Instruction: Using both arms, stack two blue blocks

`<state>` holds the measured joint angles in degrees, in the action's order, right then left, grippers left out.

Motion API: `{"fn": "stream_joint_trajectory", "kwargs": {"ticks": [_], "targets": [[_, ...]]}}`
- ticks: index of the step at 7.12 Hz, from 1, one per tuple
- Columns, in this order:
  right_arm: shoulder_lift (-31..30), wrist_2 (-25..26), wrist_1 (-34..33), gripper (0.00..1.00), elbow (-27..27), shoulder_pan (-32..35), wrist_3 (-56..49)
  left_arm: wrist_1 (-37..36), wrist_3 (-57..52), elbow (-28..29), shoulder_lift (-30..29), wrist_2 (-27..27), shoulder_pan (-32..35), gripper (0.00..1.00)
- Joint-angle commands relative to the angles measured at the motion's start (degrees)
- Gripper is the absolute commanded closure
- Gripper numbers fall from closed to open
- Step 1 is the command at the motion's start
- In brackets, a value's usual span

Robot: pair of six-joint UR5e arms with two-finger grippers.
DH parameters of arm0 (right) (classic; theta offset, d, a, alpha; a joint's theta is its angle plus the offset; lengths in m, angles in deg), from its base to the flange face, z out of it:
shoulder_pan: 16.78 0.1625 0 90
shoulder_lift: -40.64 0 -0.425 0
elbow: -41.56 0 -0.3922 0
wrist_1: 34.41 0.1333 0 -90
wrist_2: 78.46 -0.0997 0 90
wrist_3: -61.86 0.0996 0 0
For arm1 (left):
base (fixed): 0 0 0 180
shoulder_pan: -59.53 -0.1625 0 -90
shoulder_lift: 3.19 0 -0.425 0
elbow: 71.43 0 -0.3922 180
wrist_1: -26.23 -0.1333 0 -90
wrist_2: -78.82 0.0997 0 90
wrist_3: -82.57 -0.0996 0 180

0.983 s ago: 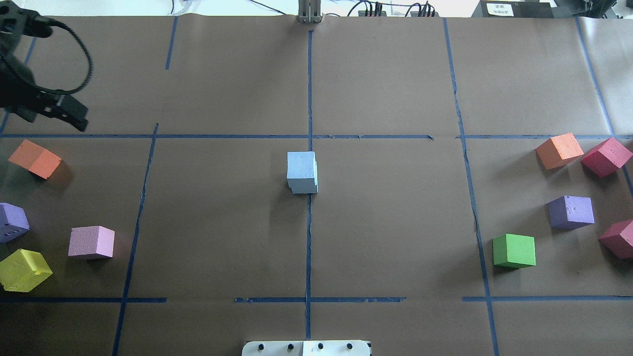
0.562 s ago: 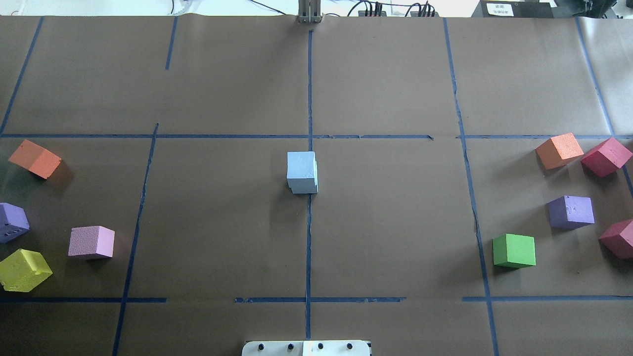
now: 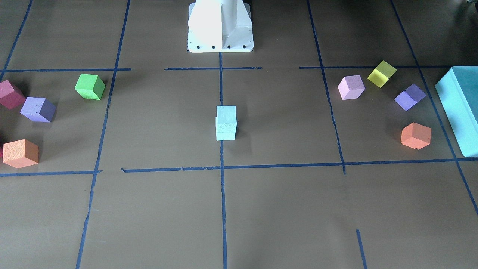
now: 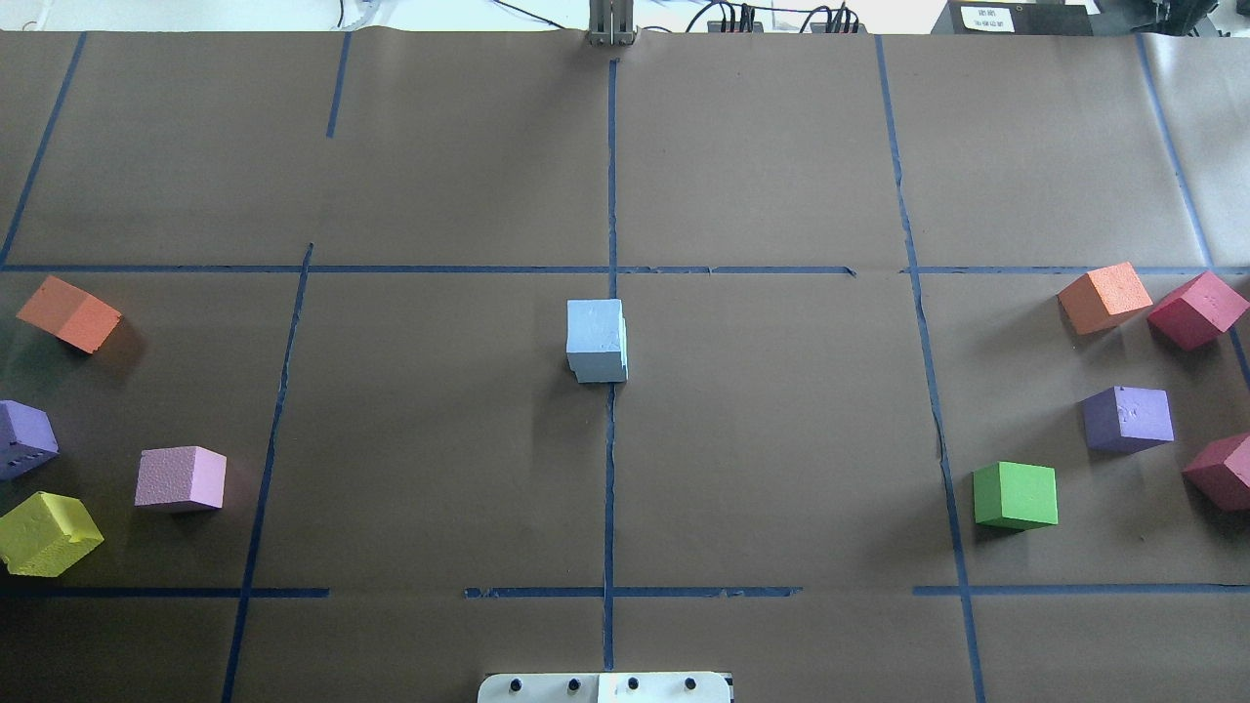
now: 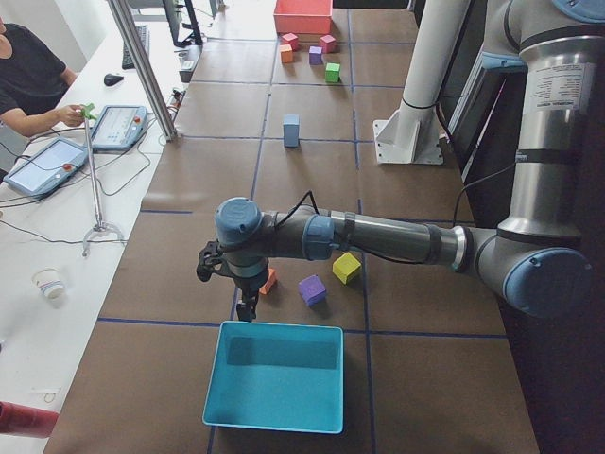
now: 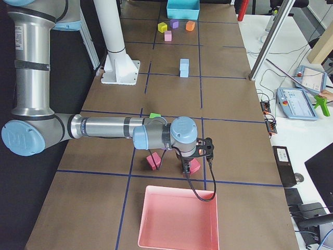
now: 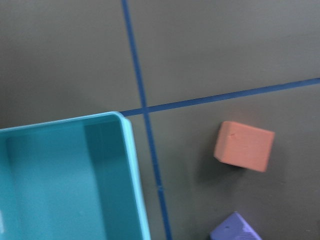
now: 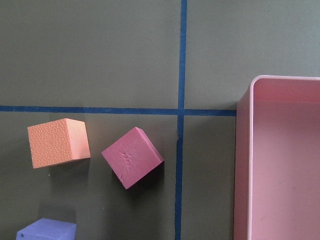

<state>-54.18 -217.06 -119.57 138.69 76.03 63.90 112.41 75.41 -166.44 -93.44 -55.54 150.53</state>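
- Task objects. The upper blue block sits on the lower blue block at the middle of the table, on the centre tape line and well apart from every edge. You can see the two tiers most plainly in the front-facing view. The faces are nearly flush, and only a thin step of the lower cube shows at the near and right sides.
- Left tool. The left arm reaches out to the table's left end. The left gripper hangs there, pointing down, just beside the near rim of the teal bin. Only the side view shows it, and its wrist camera shows no fingers, so you cannot tell whether the jaws are spread or pressed together.
- Right tool. The right arm mirrors this at the table's right end. The right gripper hangs near the rim of the pink tray. Its jaw state likewise cannot be read.
- Governing relation. The stack lies inward from both tools, toward the table's centre, with its long axis vertical. Each gripper is well apart from it and neither is clearly nearer.
- Judgement. The stacking appears complete. If you want the step trimmed, either arm would need a long inward reach, and a top-down approach would suit the upright column.
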Motion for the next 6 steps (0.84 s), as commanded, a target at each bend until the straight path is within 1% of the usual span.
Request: {"fn": "stream_joint_trajectory", "kwargs": {"ticks": [1, 3, 6], "targets": [[0.0, 0.0, 0.0, 0.00, -0.1, 0.0, 0.0, 1.4, 0.4, 3.2, 0.8, -0.1, 0.9, 0.00], [0.0, 0.0, 0.0, 0.00, -0.1, 0.0, -0.3, 1.4, 1.7, 3.8, 0.8, 0.0, 0.8, 0.00], [0.0, 0.1, 0.0, 0.00, -0.4, 0.0, -0.3, 1.4, 1.5, 6.2, 0.6, -0.1, 0.8, 0.00]]}}
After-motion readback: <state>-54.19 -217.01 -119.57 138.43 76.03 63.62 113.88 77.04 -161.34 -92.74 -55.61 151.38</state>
